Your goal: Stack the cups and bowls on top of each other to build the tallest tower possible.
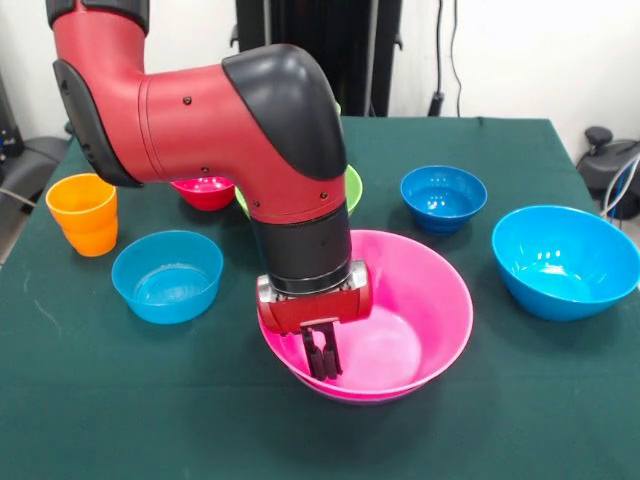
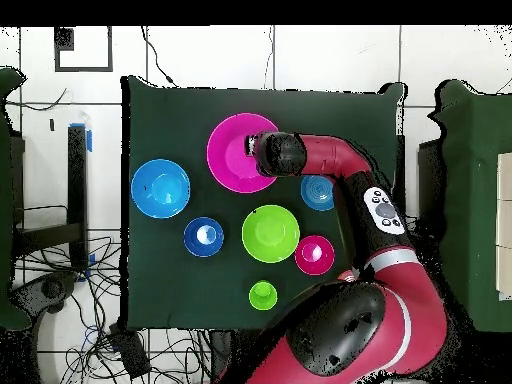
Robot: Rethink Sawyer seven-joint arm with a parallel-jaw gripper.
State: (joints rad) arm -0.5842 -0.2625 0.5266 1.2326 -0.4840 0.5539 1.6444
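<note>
Green cloth table (image 1: 90, 400), white wall (image 1: 540, 50).

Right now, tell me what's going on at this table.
The gripper of the red and black arm reaches down inside the large pink bowl, fingers close together, with nothing visibly held. No tower exists yet: the sky-blue bowl, dark-blue bowl, light-blue bowl, red bowl, lime green bowl, orange cup and light green cup all sit apart on the green cloth.
</note>
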